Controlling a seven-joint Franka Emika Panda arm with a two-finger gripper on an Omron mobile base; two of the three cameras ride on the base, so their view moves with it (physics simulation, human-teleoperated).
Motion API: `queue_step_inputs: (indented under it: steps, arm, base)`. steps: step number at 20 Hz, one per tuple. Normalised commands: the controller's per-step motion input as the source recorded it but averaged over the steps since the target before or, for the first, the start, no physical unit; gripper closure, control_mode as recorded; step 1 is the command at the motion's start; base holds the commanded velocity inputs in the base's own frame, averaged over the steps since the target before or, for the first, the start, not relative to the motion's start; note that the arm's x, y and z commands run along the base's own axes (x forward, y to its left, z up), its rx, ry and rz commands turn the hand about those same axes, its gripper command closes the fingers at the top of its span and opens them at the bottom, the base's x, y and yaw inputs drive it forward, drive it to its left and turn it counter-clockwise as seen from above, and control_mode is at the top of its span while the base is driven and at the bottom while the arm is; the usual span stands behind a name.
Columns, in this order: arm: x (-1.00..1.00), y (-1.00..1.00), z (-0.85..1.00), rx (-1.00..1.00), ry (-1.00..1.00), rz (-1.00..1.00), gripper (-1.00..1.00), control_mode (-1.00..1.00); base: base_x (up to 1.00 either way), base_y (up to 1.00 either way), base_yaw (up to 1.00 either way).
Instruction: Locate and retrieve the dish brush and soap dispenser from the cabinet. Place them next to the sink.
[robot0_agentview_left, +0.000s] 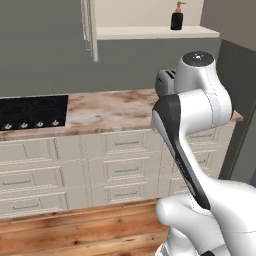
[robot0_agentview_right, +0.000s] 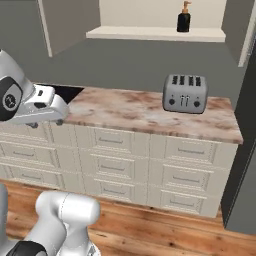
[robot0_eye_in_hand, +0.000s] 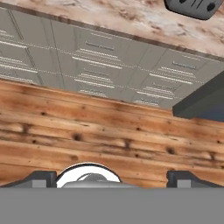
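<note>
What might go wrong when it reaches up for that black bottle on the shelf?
The soap dispenser stands high on the cabinet shelf, set back from the front edge, and a clumsy reach might tip it over. The toaster sits on the counter almost under it, and the rising arm could clip it. The pincer looks spread, holding nothing.

The soap dispenser (robot0_agentview_right: 184, 19), a squat black bottle with a copper-orange pump, stood upright on the pale shelf of the open cabinet (robot0_agentview_right: 155, 33). Its nozzle direction was too small to judge.
</note>
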Motion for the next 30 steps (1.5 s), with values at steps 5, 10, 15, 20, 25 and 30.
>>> queue_step_inputs:
  steps: [5, 10, 15, 20, 25, 30]
  arm:
    - [0.00, 0.00, 0.00, 0.00, 0.00, 0.00, -1.00, 1.00]
    - [0.00, 0.00, 0.00, 0.00, 0.00, 0.00, -1.00, 1.00]
    - [0.00, 0.00, 0.00, 0.00, 0.00, 0.00, -1.00, 1.00]
    - [0.00, 0.00, 0.00, 0.00, 0.00, 0.00, -1.00, 1.00]
    - [0.00, 0.00, 0.00, 0.00, 0.00, 0.00, -1.00, 1.00]
    - [0.00, 0.00, 0.00, 0.00, 0.00, 0.00, -1.00, 1.00]
  base:
    - [0.25, -0.15, -0.13]
    - [0.38, 0.14, -0.02]
    - [0.76, 0.03, 0.00]
    - [0.81, 0.00, 0.00]
    - [0.73, 0.00, 0.00]
    - [0.63, -0.10, 0.00]
